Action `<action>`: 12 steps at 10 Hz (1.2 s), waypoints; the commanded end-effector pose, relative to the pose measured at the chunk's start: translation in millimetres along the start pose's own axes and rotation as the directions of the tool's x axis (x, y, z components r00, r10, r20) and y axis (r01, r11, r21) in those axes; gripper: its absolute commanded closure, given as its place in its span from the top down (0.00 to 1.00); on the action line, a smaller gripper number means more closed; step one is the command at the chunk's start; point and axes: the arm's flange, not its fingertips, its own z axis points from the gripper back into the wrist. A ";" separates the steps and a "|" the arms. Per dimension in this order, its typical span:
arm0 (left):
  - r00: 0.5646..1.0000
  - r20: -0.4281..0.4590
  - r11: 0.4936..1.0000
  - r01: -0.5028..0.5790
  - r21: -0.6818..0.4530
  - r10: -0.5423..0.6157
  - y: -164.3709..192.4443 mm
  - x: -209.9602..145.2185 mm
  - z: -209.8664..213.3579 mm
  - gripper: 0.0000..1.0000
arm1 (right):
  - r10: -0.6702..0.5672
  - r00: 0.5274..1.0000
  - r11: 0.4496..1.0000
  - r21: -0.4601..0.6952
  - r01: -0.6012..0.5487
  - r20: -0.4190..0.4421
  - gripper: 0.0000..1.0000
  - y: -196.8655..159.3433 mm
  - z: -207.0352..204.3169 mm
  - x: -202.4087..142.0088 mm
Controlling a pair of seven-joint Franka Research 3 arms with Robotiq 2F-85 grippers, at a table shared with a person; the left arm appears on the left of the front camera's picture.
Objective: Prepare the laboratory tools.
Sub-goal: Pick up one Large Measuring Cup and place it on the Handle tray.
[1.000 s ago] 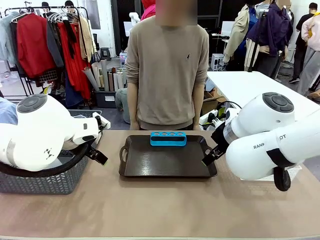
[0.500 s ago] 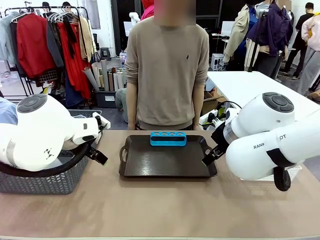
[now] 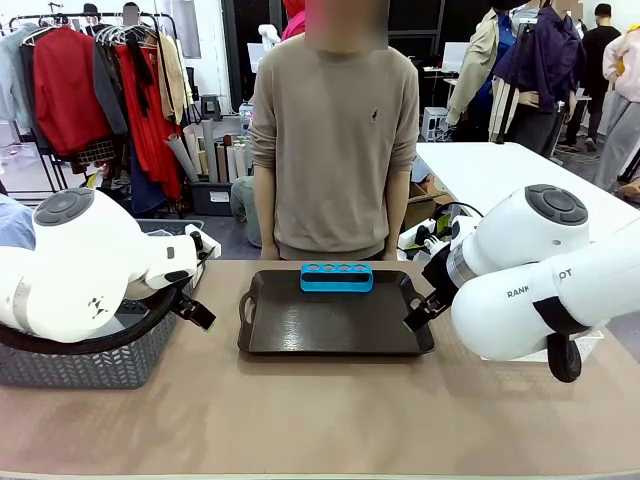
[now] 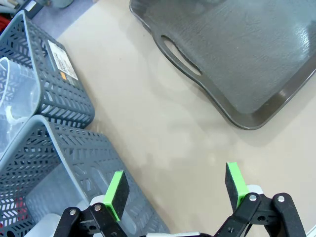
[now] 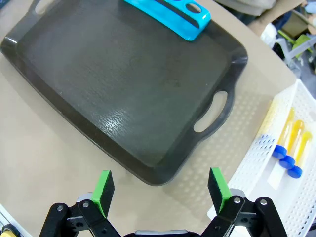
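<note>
Tubes [image 5: 295,140] of orange-yellow liquid, blue-capped, lie in white mesh basket [image 5: 256,160]; left hand [image 4: 176,186] and right hand [image 5: 160,190] gape empty.

I see the tray [image 3: 335,325] mid-table, with the rack [image 3: 337,277] on its far edge. The baskets [image 4: 64,94] sit to its left; to its right, tubes [image 5: 289,143], three I think, lie in the mesh basket [image 5: 259,160].

A dark tray [image 3: 335,325] sits in the middle of the tan table [image 3: 320,420], and a blue rack [image 3: 336,277] with round holes stands at its far edge. Two grey baskets [image 4: 64,94] sit side by side left of the tray, and a white mesh basket [image 5: 252,168] is on its right. A person [image 3: 335,140] in a tan sweater stands behind the table.
</note>
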 end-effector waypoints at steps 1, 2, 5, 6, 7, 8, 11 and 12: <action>1.000 -0.018 1.000 -0.012 0.005 0.012 -4.9 -0.5 0.0 1.00 | -0.034 0.999 0.999 0.004 0.034 0.010 1.00 -0.4 2.2 1.0; 1.000 -0.009 1.000 -0.003 0.000 0.003 -0.5 -7.3 9.3 1.00 | -0.054 0.999 0.998 0.029 0.054 -0.003 1.00 0.3 1.3 0.9; 0.999 0.030 0.999 0.037 0.014 -0.038 2.9 -6.7 27.7 1.00 | -0.074 0.997 0.985 0.156 0.078 -0.029 1.00 2.6 7.0 3.8; 0.993 0.075 0.996 0.085 0.029 -0.087 2.7 -5.2 35.7 1.00 | -0.077 0.996 0.976 0.199 0.084 -0.045 1.00 6.6 7.7 5.3; 0.991 0.082 0.993 0.106 0.045 -0.110 8.1 -6.9 43.7 1.00 | -0.071 0.996 0.970 0.230 0.082 -0.055 1.00 6.6 7.5 8.8; 0.966 0.176 0.981 0.182 0.073 -0.192 6.8 -8.9 57.5 1.00 | -0.081 0.995 0.957 0.275 0.095 -0.060 1.00 3.3 16.8 16.6; 0.917 0.234 0.946 0.313 0.081 -0.324 2.0 -28.1 92.8 1.00 | -0.097 0.995 0.943 0.317 0.103 -0.034 1.00 -16.3 48.5 44.5; 0.906 0.253 0.940 0.337 0.056 -0.340 8.0 -33.6 98.8 1.00 | -0.110 0.994 0.946 0.305 0.112 -0.024 1.00 -29.4 54.0 54.9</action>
